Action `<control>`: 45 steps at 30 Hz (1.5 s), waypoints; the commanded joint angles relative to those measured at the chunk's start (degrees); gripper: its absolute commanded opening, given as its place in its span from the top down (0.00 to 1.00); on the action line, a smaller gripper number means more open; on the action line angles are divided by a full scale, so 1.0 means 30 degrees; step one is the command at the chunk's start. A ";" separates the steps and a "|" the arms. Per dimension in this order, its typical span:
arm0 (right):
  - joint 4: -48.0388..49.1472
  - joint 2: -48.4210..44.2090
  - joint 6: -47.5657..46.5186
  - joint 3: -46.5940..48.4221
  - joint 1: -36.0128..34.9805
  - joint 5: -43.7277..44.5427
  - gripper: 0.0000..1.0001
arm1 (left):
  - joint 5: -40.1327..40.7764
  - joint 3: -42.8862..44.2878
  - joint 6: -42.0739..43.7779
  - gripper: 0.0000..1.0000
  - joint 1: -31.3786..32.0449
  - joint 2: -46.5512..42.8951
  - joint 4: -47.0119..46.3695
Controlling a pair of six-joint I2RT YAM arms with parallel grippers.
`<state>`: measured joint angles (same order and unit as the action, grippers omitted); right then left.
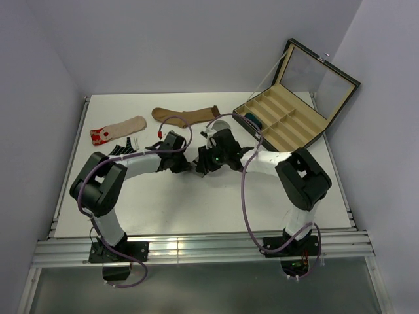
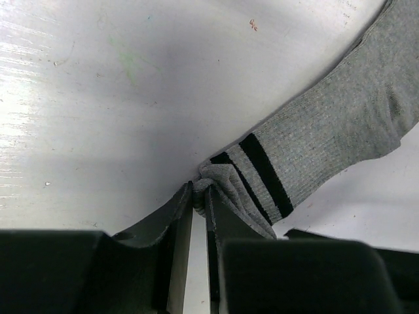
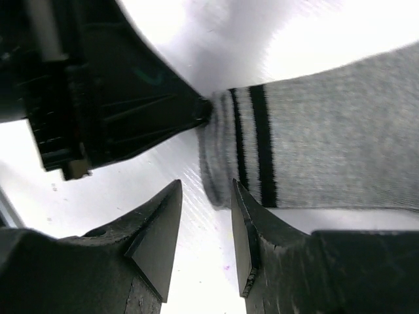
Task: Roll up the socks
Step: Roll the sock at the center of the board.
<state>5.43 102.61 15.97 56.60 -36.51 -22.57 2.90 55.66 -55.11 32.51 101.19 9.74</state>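
Grey sock [image 2: 327, 131] on scuffed white table [image 2: 98, 98], pale walls [image 1: 39, 78]; left tool [image 2: 200, 190] pinching it, right tool [image 3: 206, 190] apart.

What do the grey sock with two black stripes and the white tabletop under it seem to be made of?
Grey black-striped sock: soft knitted fabric, matte; fine ribbing shows and the cuff bunches. White tabletop: hard, smooth, semi-gloss, probably painted or laminated board; it shows glare, scuffs and marks.

Grey sock [image 2: 327, 131], 2 black cuff stripes, lying flat, cuff bunched
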 commanded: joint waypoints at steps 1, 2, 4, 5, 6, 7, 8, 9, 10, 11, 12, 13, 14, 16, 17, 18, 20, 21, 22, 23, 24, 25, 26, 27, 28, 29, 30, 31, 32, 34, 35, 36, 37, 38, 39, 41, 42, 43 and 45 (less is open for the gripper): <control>-0.0609 -0.0718 -0.1805 0.0469 -0.0865 0.2305 0.56 | 0.0675 -0.0067 0.0705 0.81 0.0149 0.0988 0.2233; -0.0696 -0.0571 -0.1865 0.0586 -0.0924 0.2424 0.56 | 0.0675 -0.0067 0.0705 0.81 0.0178 0.0988 0.2233; -0.0814 -0.0191 -0.2128 0.0821 -0.1100 0.2366 0.56 | 0.0646 -0.0008 0.0675 0.81 0.0208 0.1017 0.2262; -0.0814 -0.0073 -0.2129 0.0908 -0.1159 0.2395 0.56 | 0.0675 -0.0008 0.0675 0.81 0.0237 0.1017 0.2262; -0.0843 0.0073 -0.2187 0.0967 -0.1246 0.2453 0.56 | 0.0675 0.0050 0.0704 0.81 0.0237 0.1017 0.2262; -0.0873 0.0336 -0.2187 0.1026 -0.1305 0.2570 0.56 | 0.0675 0.0051 0.0676 0.81 0.0237 0.1046 0.2262; -0.0844 0.0426 -0.2216 0.1026 -0.1364 0.2861 0.56 | 0.0675 0.0109 0.0675 0.81 0.0237 0.1046 0.2291; -0.0873 0.0658 -0.2188 0.1055 -0.1393 0.3038 0.57 | 0.0646 0.0138 0.0675 0.81 0.0266 0.1075 0.2291; -0.0989 0.0806 -0.2100 0.1114 -0.1394 0.3156 0.61 | 0.0646 0.0168 0.0675 0.81 0.0266 0.1047 0.2320; -0.1135 0.0923 -0.2071 0.1172 -0.1394 0.3592 0.65 | 0.0646 0.0197 0.0675 0.81 0.0295 0.1017 0.2321; -0.1369 0.1098 -0.2070 0.1231 -0.1365 0.3684 0.69 | 0.0675 0.0168 0.0675 0.81 0.0295 0.0959 0.2292; -0.1516 0.1187 -0.2041 0.1260 -0.1335 0.3772 0.72 | 0.0704 0.0168 0.0675 0.81 0.0295 0.0785 0.2262; -0.1663 0.1275 -0.1954 0.1261 -0.1335 0.3888 0.82 | 0.0734 0.0081 0.0646 0.80 0.0295 0.0696 0.2262; -0.2099 0.1539 -0.1836 0.1261 -0.1160 0.3831 0.91 | 0.0705 -0.0007 0.0588 0.78 0.0266 0.0346 0.2175; -0.2335 0.1627 -0.1604 0.1261 -0.1101 0.3744 1.00 | 0.0734 -0.0124 0.0530 0.76 0.0295 0.0169 0.2116; -0.2454 0.1773 -0.1427 0.1290 -0.0840 0.3221 1.00 | 0.0763 -0.0183 0.0442 0.74 0.0266 -0.0006 0.2116; -0.3211 0.2007 -0.0960 0.1551 -0.0546 0.2488 1.00 | 0.0850 -0.0533 0.0208 0.66 0.0295 -0.0650 0.2057; -0.3594 0.2327 -0.0754 0.1757 -0.0341 0.1613 1.00 | 0.0909 -0.0709 0.0062 0.61 0.0266 -0.0943 0.1999; -0.3888 0.2505 -0.0549 0.1933 0.0038 0.1111 1.00 | 0.0939 -0.0914 -0.0085 0.57 0.0266 -0.1584 0.1882; -0.4094 0.2652 -0.0025 0.2022 0.0245 0.0410 1.00 | 0.1084 -0.1467 -0.0521 0.51 0.0266 -0.1938 0.1533; -0.4183 0.3001 0.0271 0.2080 0.0479 -0.0699 1.00 | 0.1201 -0.1792 -0.0787 0.48 0.0266 -0.2696 0.1269; -0.4213 0.3179 0.0622 0.2110 0.0916 -0.1464 1.00 | 0.1319 -0.2143 -0.1398 0.45 0.0237 -0.3051 0.1005; -0.4097 0.3383 0.1205 0.2081 0.1153 -0.2139 1.00 | 0.1465 -0.2959 -0.1695 0.41 0.0266 -0.3403 0.0219; -0.3980 0.3733 0.1559 0.2052 0.1358 -0.2784 1.00 | 0.1466 -0.3344 -0.1988 0.41 0.0237 -0.3755 -0.0195; -0.3804 0.3911 0.1882 0.1965 0.1563 -0.4153 1.00 | 0.1437 -0.3667 -0.2397 0.40 0.0237 -0.4222 -0.0663; -0.3049 0.4029 0.2610 0.1674 0.2029 -0.4805 1.00 | 0.1379 -0.4134 -0.2546 0.40 0.0237 -0.4343 -0.1248; -0.2606 0.4233 0.3052 0.1468 0.2237 -0.5421 1.00 | 0.1378 -0.4284 -0.2663 0.41 0.0237 -0.4460 -0.1515; -0.2166 0.4380 0.3492 0.1263 0.2471 -0.5862 1.00 | 0.1320 -0.4401 -0.2722 0.41 0.0237 -0.4548 -0.1749; -0.1379 0.4469 0.4192 0.0971 0.2879 -0.6678 1.00 | 0.1320 -0.4577 -0.2723 0.42 0.0237 -0.4549 -0.1926; -0.1341 0.4966 0.4404 0.1026 0.3146 -0.6979 1.00 | 0.1203 -0.4608 -0.2723 0.44 0.0237 -0.4375 -0.2453; -0.1574 0.5083 0.4404 0.1171 0.3205 -0.6922 1.00 | 0.1145 -0.4492 -0.2723 0.45 0.0237 -0.4228 -0.2571; -0.1576 0.5259 0.4433 0.1202 0.3235 -0.6979 1.00 | 0.1086 -0.4403 -0.2723 0.45 0.0237 -0.3908 -0.2717; -0.1489 0.5347 0.4492 0.1202 0.3264 -0.7096 1.00 | 0.0998 -0.4374 -0.2723 0.46 0.0237 -0.3789 -0.2892; -0.1517 0.5522 0.4666 0.1231 0.3264 -0.7184 1.00 | 0.0940 -0.4228 -0.2723 0.47 0.0208 -0.3613 -0.3010; -0.1518 0.5611 0.4726 0.1231 0.3293 -0.7214 1.00 | 0.0968 -0.4227 -0.2752 0.48 0.0237 -0.3351 -0.3069; -0.1488 0.5787 0.4843 0.1261 0.3323 -0.7243 1.00 | 0.0910 -0.4139 -0.2898 0.50 0.0237 -0.3115 -0.3830; -0.1459 0.5875 0.4873 0.1261 0.3352 -0.7330 1.00 | 0.0968 -0.4052 -0.2841 0.50 0.0237 -0.2824 -0.3919; -0.1459 0.5934 0.4873 0.1261 0.3352 -0.7302 1.00 | 0.0939 -0.3790 -0.2811 0.51 0.0237 -0.2589 -0.3978; -0.1342 0.5934 0.4961 0.1173 0.3411 -0.7301 1.00 | 0.0851 -0.3466 -0.2723 0.53 0.0208 -0.2063 -0.3920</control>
<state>5.41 117.40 31.57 61.80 -26.20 -47.86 5.69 43.24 -62.89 32.93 92.38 -0.30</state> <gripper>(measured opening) 0.020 0.479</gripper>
